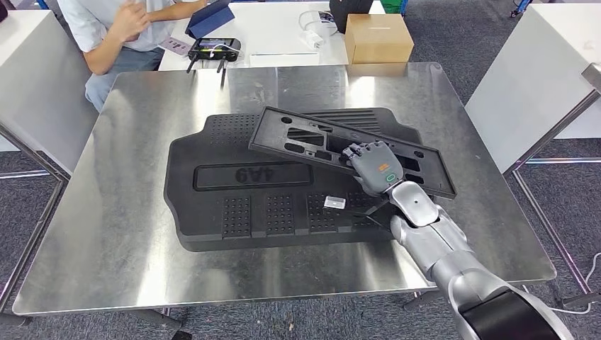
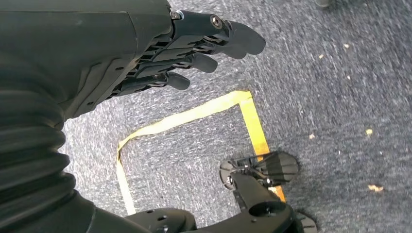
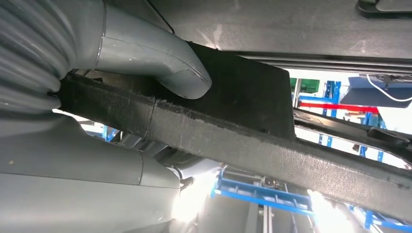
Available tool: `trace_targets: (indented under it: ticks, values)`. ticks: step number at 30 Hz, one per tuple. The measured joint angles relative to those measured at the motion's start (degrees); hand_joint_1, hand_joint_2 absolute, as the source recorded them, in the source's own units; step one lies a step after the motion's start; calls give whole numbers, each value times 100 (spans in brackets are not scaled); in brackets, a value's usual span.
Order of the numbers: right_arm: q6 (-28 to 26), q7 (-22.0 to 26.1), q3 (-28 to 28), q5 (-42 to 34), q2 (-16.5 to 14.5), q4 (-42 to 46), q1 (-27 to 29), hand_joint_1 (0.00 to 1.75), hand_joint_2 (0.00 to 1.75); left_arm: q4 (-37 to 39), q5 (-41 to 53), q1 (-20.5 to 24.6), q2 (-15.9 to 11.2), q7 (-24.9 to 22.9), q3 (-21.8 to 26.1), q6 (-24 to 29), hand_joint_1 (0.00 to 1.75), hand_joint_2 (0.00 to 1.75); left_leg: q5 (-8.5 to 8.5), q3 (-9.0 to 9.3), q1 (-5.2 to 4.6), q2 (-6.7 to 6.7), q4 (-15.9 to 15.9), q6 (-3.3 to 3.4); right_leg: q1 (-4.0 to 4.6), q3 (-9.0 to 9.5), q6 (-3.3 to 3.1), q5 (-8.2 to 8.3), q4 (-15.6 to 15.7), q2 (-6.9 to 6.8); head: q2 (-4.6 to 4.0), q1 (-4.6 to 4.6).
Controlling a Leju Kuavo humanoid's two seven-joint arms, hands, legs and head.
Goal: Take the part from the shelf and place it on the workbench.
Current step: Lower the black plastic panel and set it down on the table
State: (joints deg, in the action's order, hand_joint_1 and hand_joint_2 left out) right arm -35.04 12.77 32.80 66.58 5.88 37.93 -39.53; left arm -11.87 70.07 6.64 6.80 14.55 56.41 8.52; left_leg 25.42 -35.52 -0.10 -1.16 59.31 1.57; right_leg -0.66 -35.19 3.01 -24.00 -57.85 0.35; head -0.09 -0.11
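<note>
Two black parts [image 1: 283, 180] at the workbench [image 1: 113, 212]; right hand [image 1: 375, 166] grips one.

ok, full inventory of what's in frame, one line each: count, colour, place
workbench: 1, steel, centre
large moulded part: 1, black, flat on the workbench
slotted frame part: 1, black, tilted above the large part, held by the right hand
cardboard box: 1, brown, white table behind
handheld controller: 1, black, same table
person: 1, light shirt, seated at far left
floor tape: yellow, on grey carpet
right hand: grey, grips the frame part
left hand: dark, hangs over the floor, holds nothing
</note>
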Motion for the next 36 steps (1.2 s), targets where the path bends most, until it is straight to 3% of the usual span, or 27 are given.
trace_targets:
  ticks: [3, 7, 11, 23, 30, 36]
  values:
    - [7, 92, -60, -102, -4, -76, -1, 0, 0, 0, -49, 0, -4, -14, 10, 76, 0, 175, 0, 0, 0, 0, 0, 0, 0, 0, 0, 0, 0, 0, 0, -1]
    - [73, 136, -78, -115, -55, -156, -9, 0, 0, 0, -52, 1, -4, -155, 27, 134, 0, 175, 0, 1, 1, 3, 0, 0, 1, 0, 0, 0, 0, 1, 0, 1]
    - [63, 159, -73, -145, -153, -131, 4, 0, 0, 0, -96, 1, -4, -42, 36, 67, 0, 0, 0, 4, 1, 4, 0, 0, 1, 0, 0, 0, 0, 1, 0, 0]
    - [70, 244, -200, -707, -99, 561, 386, 0, 0, 0, -163, -4, -6, 56, 53, -64, 0, 0, 0, 4, -2, 2, 0, 0, -2, 1, 0, 0, 1, 1, 0, 1]
    - [817, 771, -629, -2452, -119, 2057, 1205, 0, 0, 0, -214, -32, -9, 165, 60, -85, 0, 0, 2, 3, -1, 2, -1, 0, 0, 1, 0, -1, 0, 1, 0, -1]
    - [2014, 1135, -875, -4446, -269, 3611, 1911, 0, 0, 0, -345, -94, -15, 239, 161, -51, 0, 0, 2, 3, 1, 1, -2, 0, 1, 1, -1, -2, 1, 0, 0, -1]
